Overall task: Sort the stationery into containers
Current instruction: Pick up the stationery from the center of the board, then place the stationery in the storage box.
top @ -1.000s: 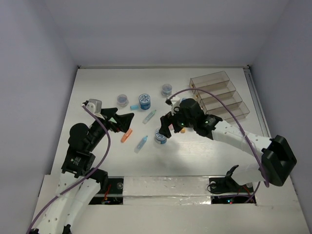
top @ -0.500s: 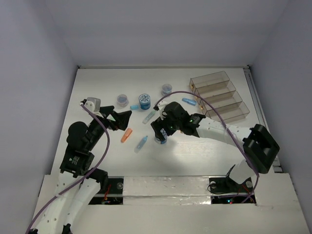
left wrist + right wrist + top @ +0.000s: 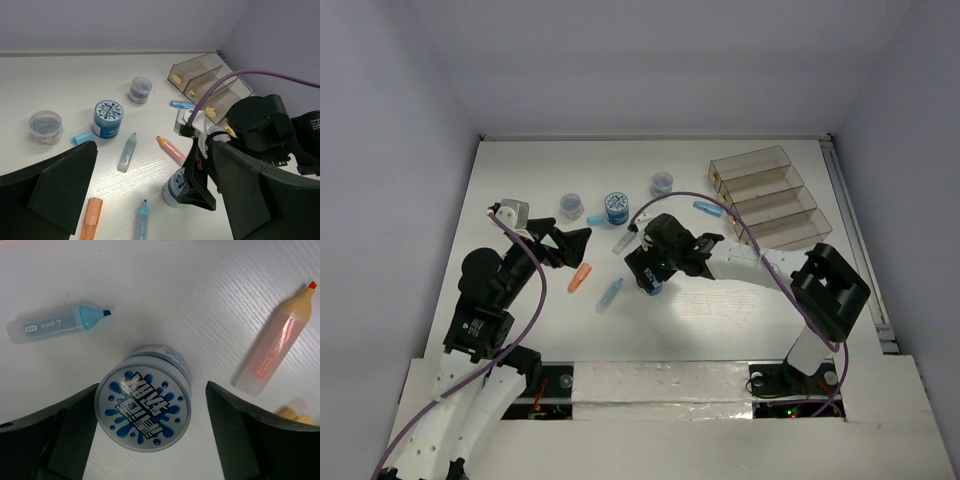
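Note:
A blue roll [image 3: 143,411] with a white patterned top stands on the table between the fingers of my right gripper [image 3: 151,405]. The jaws are open, with a gap on the right side. In the top view that gripper [image 3: 650,278] hangs over the roll, hiding most of it. My left gripper [image 3: 575,243] hovers open and holds nothing, above an orange stick [image 3: 579,277]. A second blue roll [image 3: 616,207], two jars [image 3: 571,206] [image 3: 662,183], a green stick [image 3: 625,241] and a light-blue stick [image 3: 610,294] lie scattered. The containers [image 3: 770,195] stand at the back right.
An orange-capped stick [image 3: 275,352] lies just right of the right gripper. Another light-blue stick [image 3: 706,208] rests by the containers' front. A short light-blue piece [image 3: 595,218] sits between a jar and the second roll. White walls close in the table.
The right arm has swung left and come down over the blue roll, its jaws drawing in slightly. The left arm has hardly moved.

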You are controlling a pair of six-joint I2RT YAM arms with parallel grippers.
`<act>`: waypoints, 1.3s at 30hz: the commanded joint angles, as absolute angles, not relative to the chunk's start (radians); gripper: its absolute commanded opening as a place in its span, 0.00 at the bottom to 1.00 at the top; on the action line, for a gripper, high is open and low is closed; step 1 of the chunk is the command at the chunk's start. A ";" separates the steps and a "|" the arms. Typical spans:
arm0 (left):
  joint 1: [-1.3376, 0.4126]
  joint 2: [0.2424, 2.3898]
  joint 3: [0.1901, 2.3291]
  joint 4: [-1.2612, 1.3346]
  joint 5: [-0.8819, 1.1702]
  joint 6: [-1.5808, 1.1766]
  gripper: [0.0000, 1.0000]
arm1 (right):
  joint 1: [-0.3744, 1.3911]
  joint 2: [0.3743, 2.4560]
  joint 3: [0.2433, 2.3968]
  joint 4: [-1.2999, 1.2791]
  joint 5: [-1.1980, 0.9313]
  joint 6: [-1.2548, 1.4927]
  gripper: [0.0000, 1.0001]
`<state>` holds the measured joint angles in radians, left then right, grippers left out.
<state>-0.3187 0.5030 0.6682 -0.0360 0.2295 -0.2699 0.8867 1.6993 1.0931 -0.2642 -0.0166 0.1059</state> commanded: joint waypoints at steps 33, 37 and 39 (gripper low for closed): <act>-0.316 0.454 0.687 -0.006 0.255 -0.261 0.99 | 0.395 1.644 1.494 -0.172 0.256 0.127 0.36; -0.316 0.459 0.687 -0.006 0.258 -0.261 0.99 | 0.287 1.715 1.545 -0.164 0.160 0.152 0.36; -0.316 0.460 0.687 -0.006 0.258 -0.261 0.99 | 0.256 1.753 1.597 -0.176 0.121 0.163 0.36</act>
<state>-0.3187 0.4614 0.6682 -0.0429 0.2470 -0.2699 0.2924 1.7081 1.5063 -0.2298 0.2050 0.1398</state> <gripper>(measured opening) 0.990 0.722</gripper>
